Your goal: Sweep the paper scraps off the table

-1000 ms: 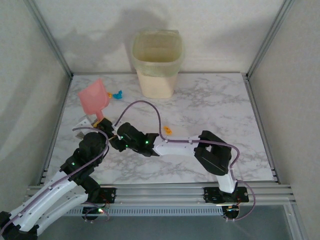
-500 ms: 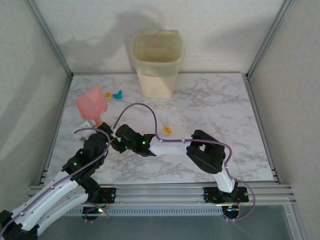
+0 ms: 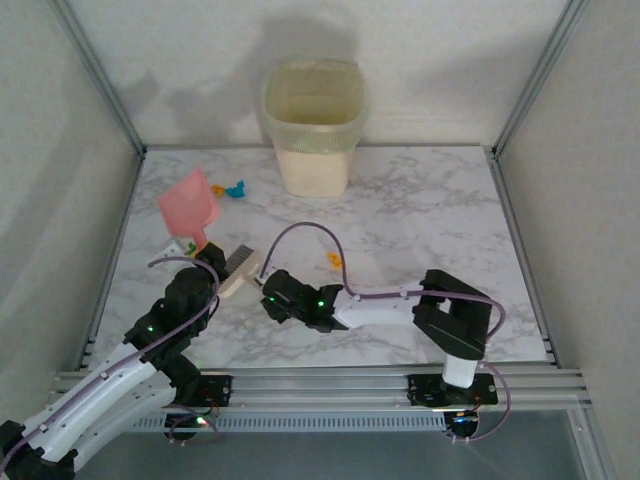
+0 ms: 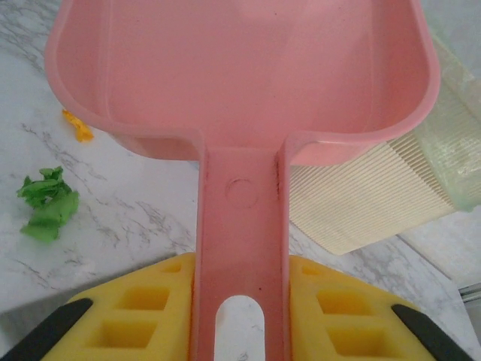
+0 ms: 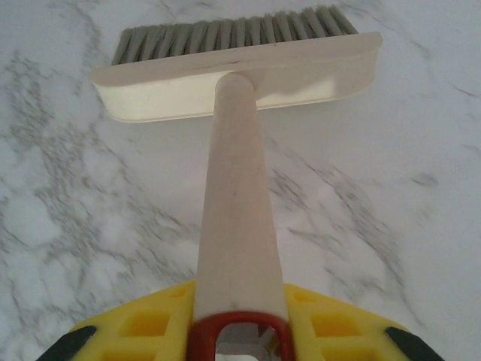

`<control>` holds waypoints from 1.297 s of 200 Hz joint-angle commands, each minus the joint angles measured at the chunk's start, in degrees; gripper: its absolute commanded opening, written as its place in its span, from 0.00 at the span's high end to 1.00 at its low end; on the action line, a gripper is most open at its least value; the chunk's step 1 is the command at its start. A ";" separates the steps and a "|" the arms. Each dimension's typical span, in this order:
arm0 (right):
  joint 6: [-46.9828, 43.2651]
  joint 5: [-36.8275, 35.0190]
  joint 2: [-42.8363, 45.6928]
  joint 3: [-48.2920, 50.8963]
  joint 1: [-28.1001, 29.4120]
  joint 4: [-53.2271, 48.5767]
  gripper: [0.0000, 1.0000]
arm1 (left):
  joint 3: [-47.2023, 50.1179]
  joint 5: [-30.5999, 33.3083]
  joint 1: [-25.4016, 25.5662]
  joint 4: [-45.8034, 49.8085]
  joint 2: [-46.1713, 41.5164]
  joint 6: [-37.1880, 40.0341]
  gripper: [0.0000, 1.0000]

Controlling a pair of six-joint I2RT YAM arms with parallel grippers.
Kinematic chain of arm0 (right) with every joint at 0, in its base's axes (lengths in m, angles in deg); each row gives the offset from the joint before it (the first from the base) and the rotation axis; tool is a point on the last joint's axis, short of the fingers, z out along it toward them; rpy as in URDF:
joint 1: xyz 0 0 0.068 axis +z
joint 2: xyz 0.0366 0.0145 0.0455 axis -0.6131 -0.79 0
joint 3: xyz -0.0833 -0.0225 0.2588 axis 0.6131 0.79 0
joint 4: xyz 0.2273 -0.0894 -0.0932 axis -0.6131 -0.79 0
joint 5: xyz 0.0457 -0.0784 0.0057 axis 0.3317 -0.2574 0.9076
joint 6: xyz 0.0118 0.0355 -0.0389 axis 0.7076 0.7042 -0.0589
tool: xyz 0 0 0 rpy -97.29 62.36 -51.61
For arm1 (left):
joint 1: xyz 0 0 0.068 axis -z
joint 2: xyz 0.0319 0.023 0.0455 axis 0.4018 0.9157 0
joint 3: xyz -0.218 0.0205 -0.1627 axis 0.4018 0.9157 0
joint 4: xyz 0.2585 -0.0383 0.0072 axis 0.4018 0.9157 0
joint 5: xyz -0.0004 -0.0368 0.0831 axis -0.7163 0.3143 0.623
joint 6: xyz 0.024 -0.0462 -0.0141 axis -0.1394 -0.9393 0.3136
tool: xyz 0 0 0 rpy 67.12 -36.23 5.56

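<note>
The left tool (image 4: 240,304) is closed on the flat handle of a pink plastic dustpan (image 4: 240,75), its yellow pads pressed against both sides of the handle. In the overhead view this tool (image 3: 197,258) sits near the left edge of the white, grey-veined marble table (image 3: 430,210). The dustpan (image 3: 189,206) reaches from it towards the far-left corner.

The right tool (image 5: 239,320) is clamped on the round handle of a cream hand brush (image 5: 237,71) with grey bristles. The brush head lies crosswise ahead of the tool, bristles on its far side over the table (image 5: 391,195). Whether they touch the surface cannot be told. From above, the right tool (image 3: 272,297) is left of the table's centre, and the brush (image 3: 239,268) lies just beside the left arm's wrist.

The paper scraps (image 3: 232,188) are scattered. A bright blue and orange cluster lies on the table just right of the dustpan's far end, left of a cream ribbed waste bin (image 3: 315,130) with a clear liner. A single orange bit (image 3: 334,261) rests near the table's middle, just beyond the right arm. The left wrist camera shows a crumpled green scrap (image 4: 47,207) on the table (image 4: 135,218) left of the handle. It also shows a small orange one (image 4: 77,126) close to the pan's left wall, with the bin (image 4: 368,203) behind on the right.
</note>
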 commanded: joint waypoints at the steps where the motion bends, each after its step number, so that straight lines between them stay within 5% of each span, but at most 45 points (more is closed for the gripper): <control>1: 2.70 -6.66 5.13 3.82 -0.28 -1.76 1.00 | 0.25 0.29 0.03 -1.36 -1.08 -0.61 1.00; 27: 4.81 -8.55 10.80 8.33 -0.89 -1.67 1.00 | 0.59 0.31 0.03 -1.48 -1.83 -0.92 1.00; 68: 5.45 -1.25 13.10 9.06 -0.89 7.44 1.00 | 1.58 0.11 -0.11 -2.23 -4.94 -0.67 1.00; 186: 0.32 2.98 -17.59 -23.98 -2.60 11.83 1.00 | 2.58 3.60 -0.24 -0.83 -7.49 -2.12 1.00; 259: 0.51 3.70 -21.46 -26.90 -3.97 5.84 1.00 | 2.68 3.25 -0.33 -0.47 -8.08 -3.00 1.00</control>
